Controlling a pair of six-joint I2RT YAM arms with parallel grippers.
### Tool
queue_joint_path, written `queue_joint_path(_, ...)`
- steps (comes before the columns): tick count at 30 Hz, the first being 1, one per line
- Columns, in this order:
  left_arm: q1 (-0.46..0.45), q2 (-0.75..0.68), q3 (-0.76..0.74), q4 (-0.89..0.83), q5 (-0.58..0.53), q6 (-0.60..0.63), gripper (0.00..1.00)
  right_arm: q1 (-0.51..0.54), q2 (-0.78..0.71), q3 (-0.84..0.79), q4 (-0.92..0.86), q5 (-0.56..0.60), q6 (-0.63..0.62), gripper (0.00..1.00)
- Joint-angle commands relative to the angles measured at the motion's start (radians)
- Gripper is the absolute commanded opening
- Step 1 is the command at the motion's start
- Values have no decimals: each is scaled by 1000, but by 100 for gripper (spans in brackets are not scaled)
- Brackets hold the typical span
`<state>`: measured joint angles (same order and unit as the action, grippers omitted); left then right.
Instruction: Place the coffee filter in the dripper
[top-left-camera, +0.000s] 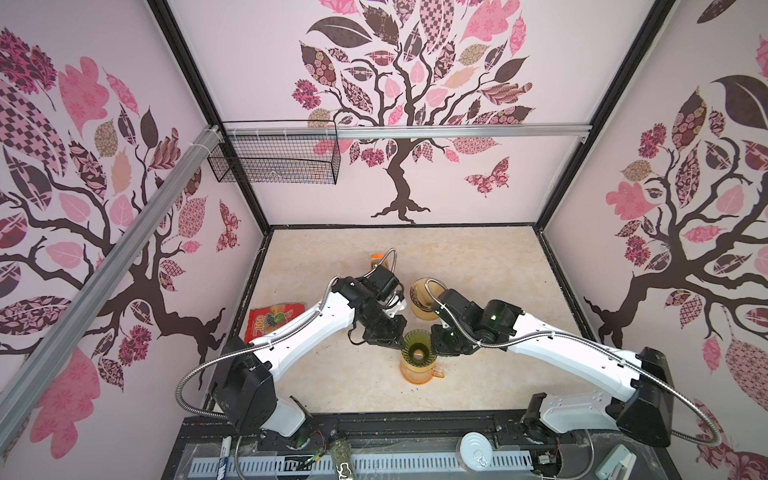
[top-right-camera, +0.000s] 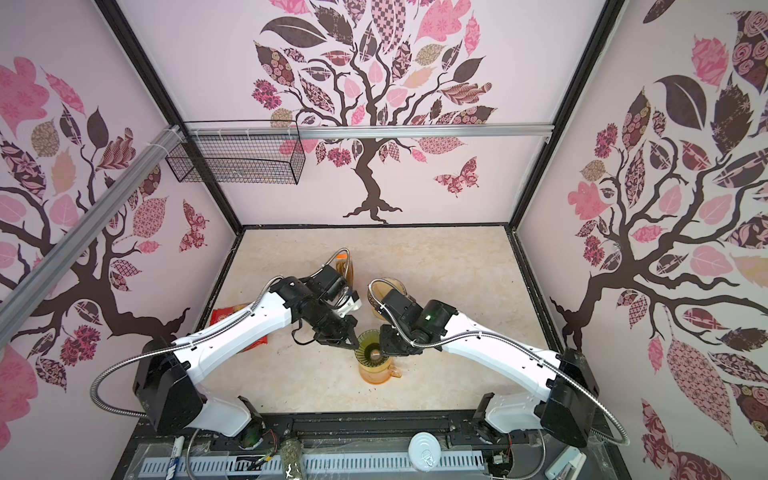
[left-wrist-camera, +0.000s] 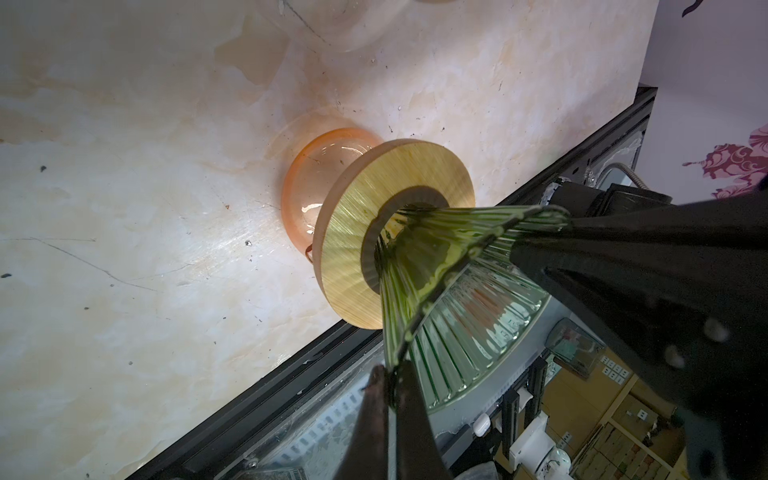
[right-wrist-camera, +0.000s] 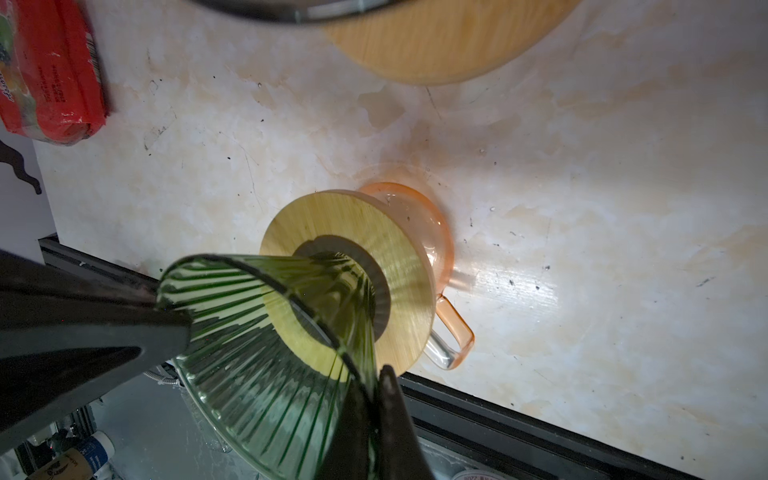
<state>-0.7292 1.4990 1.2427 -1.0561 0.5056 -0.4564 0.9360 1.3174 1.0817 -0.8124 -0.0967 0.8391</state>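
A green ribbed glass dripper (top-left-camera: 417, 347) (top-right-camera: 371, 348) stands in a wooden ring (left-wrist-camera: 374, 199) (right-wrist-camera: 399, 266) on top of an orange glass carafe (top-left-camera: 417, 372) (left-wrist-camera: 307, 187) near the table's front. My left gripper (top-left-camera: 401, 338) (top-right-camera: 356, 343) (left-wrist-camera: 390, 376) is shut on the dripper's (left-wrist-camera: 436, 257) rim on its left side. On the opposite side of the rim, my right gripper (top-left-camera: 432, 344) (top-right-camera: 384, 347) (right-wrist-camera: 374, 376) is shut on the dripper (right-wrist-camera: 257, 332). I cannot make out the coffee filter in any view.
A tan round container (top-left-camera: 419, 291) (top-right-camera: 395, 286) stands just behind the right arm. An orange-capped jar (top-left-camera: 376, 259) sits behind the left arm. A red snack packet (top-left-camera: 270, 320) (right-wrist-camera: 50, 70) lies at the left. The table's black front rail (left-wrist-camera: 291, 374) is close to the carafe.
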Motion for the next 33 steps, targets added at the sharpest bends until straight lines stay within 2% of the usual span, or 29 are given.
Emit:
queue_joint_path(1, -16, 66, -31, 47, -87, 19, 0, 13, 52, -74, -42, 11, -28, 0)
queue_joint_path(17, -16, 66, -162, 100, -81, 27, 0, 11, 28, -194, 28, -23, -2, 0)
queue_joint_path(25, -20, 32, -199, 117, -52, 44, 0, 13, -14, -149, 31, -23, -16, 0)
queue_joint_path(33, -24, 15, -266, 145, -21, 63, 0, 12, -70, -230, 152, -37, -20, 0)
